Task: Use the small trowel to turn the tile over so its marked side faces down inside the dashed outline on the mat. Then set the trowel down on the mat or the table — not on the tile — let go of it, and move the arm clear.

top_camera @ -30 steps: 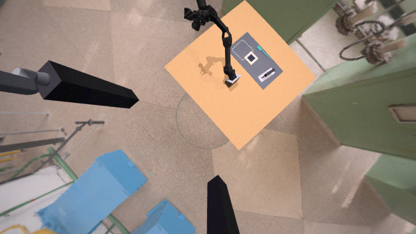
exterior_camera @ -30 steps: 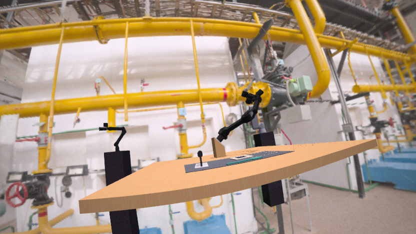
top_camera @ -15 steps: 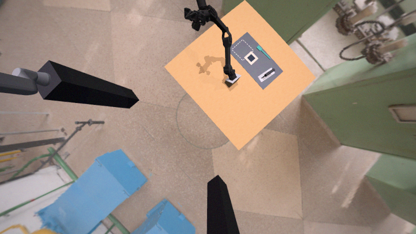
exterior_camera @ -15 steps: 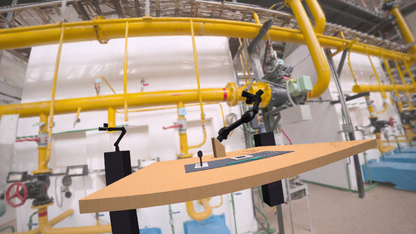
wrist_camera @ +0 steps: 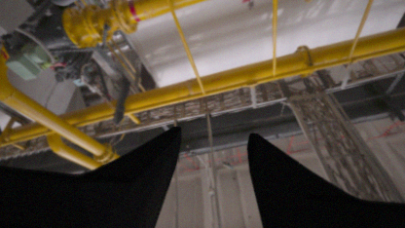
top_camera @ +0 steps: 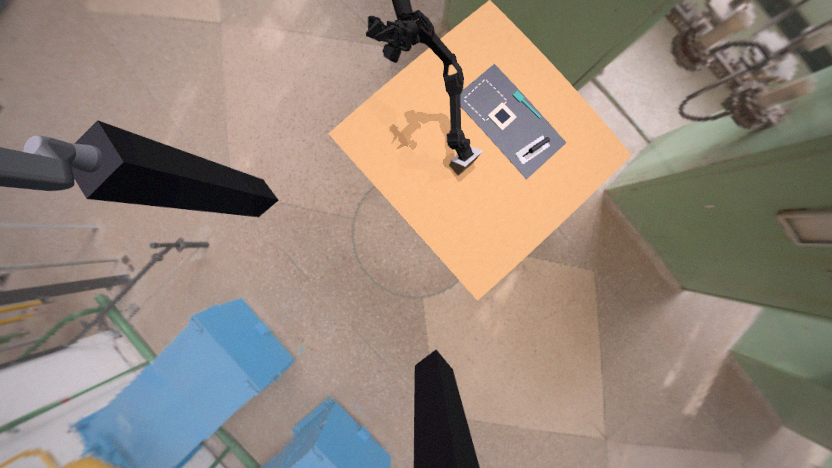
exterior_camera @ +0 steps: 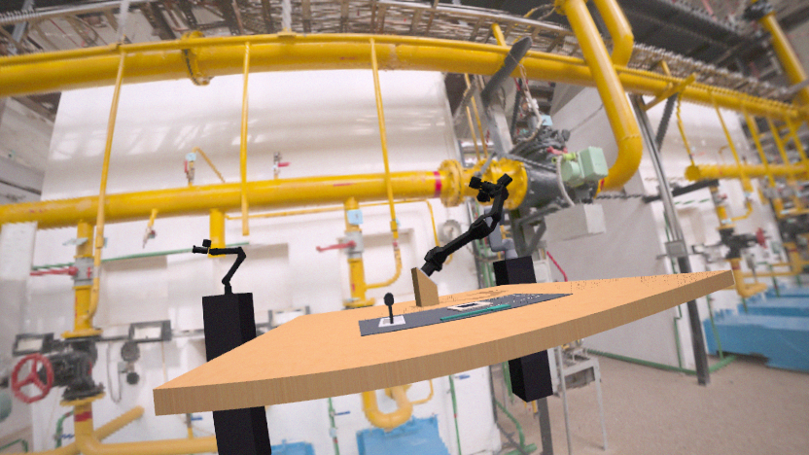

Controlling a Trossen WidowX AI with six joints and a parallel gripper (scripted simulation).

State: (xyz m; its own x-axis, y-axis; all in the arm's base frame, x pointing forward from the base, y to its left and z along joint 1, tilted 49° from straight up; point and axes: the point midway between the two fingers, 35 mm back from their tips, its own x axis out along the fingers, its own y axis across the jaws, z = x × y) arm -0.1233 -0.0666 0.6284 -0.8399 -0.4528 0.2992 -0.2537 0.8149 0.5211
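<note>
My gripper (wrist_camera: 214,136) is open, with nothing between its black fingers in the wrist view. It is raised high on my black arm (top_camera: 455,107) (exterior_camera: 462,239), well away from the mat, and the wrist view shows only pipes and ceiling. The tile (top_camera: 493,118) is pale, with a dark square mark facing up, and lies flat on the grey mat (top_camera: 526,165). It lies beside the white dashed outline (top_camera: 475,89), near one corner. The teal trowel (top_camera: 528,105) (exterior_camera: 474,312) lies on the mat across from the tile.
A black stick with a rounded top (exterior_camera: 389,302) stands upright on a white patch at the mat's other end. My arm rises from a wedge-shaped block (exterior_camera: 425,288) on the wooden table (top_camera: 477,256) (exterior_camera: 282,362). Black pillars (top_camera: 174,183) (exterior_camera: 228,322) stand away from the table.
</note>
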